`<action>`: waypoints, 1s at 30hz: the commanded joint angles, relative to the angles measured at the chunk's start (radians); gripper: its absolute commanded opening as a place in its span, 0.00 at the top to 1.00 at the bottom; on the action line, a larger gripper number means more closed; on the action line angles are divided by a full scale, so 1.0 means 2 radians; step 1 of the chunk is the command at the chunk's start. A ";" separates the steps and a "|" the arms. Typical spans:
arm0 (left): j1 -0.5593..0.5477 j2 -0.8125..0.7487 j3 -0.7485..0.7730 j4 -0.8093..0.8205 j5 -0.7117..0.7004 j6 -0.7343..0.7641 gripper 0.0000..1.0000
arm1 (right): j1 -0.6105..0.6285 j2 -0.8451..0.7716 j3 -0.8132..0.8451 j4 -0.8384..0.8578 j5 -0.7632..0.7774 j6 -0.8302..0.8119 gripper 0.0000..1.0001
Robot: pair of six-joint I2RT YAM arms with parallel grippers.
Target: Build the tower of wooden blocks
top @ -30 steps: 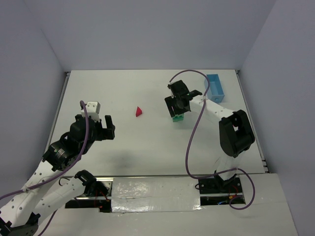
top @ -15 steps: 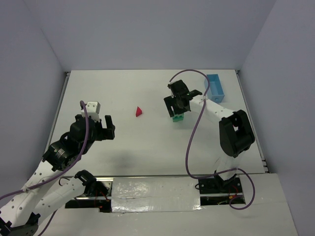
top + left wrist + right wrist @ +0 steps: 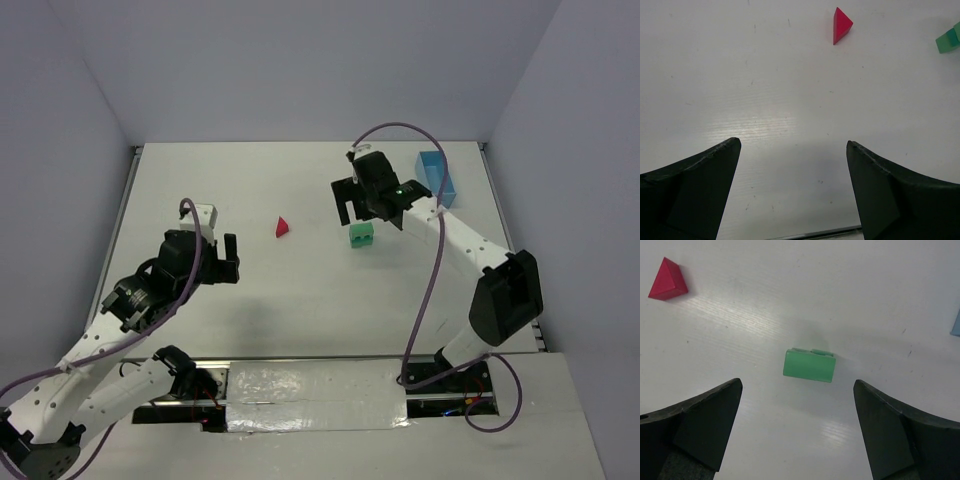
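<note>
The green block stack (image 3: 361, 235) stands right of the table's centre. From above it shows a rectangular top piece (image 3: 809, 365) with edges of lower green pieces peeking out behind. The red triangular roof piece (image 3: 282, 227) lies alone to its left and also shows in the right wrist view (image 3: 667, 280) and the left wrist view (image 3: 841, 25). My right gripper (image 3: 370, 212) is open and empty, raised just behind the stack (image 3: 797, 384). My left gripper (image 3: 232, 258) is open and empty (image 3: 792, 144), well short of the red piece. The green stack shows at the right edge (image 3: 950, 40).
A light blue tray (image 3: 437, 175) stands at the back right, partly behind my right arm, and its corner shows at the edge of the right wrist view (image 3: 956, 325). Grey walls enclose the table on three sides.
My right gripper has let go of the green stack and lifted back from it, jaws open. My left arm has shifted a little to the right.
</note>
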 commanded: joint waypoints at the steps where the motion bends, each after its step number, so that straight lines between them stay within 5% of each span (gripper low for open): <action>1: -0.002 0.005 0.005 0.015 0.004 0.010 0.00 | 0.003 0.033 0.018 -0.016 0.036 0.031 0.00; 30: -0.002 0.000 0.002 0.016 -0.002 0.010 0.00 | 0.004 0.119 0.004 0.015 0.070 0.063 0.00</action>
